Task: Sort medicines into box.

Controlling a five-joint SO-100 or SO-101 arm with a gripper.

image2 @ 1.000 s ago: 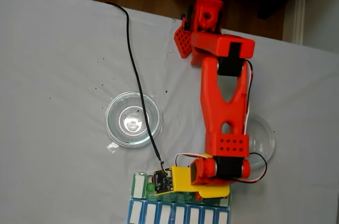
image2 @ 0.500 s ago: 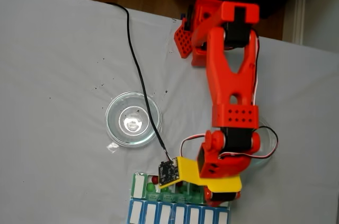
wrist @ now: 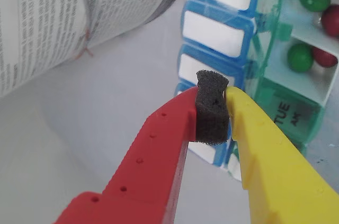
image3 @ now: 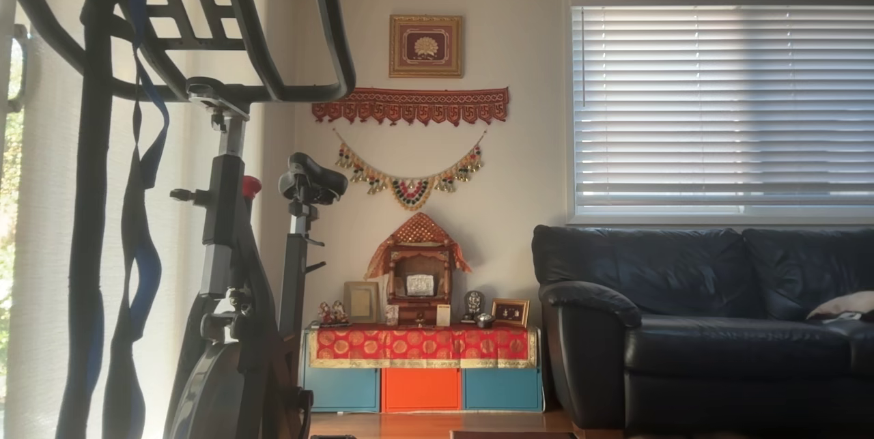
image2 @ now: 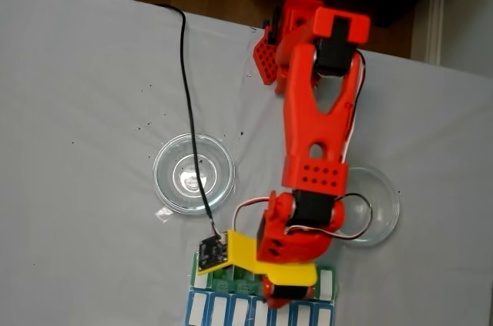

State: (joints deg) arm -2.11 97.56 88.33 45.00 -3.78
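- At lower centre of the fixed view, arm (image2: 316, 137) stretched down the frame from its base near the top, wrist bent over the box (image2: 327, 283) at the bottom edge.
- Gripper (wrist: 212, 108) at centre of the wrist view, red and yellow fingers pressed together on their own dark foam pad (wrist: 212, 107), no ball between them.
- Right of the fingertips, open compartments with green balls (wrist: 300, 57) and red balls (wrist: 324, 57); one closed lid marked TUE.
- Left of those, blue-lidded row with white labels.
- Left and right of the forearm in the fixed view, two glass dishes (image2: 193, 173) on grey cloth (image2: 77, 110).
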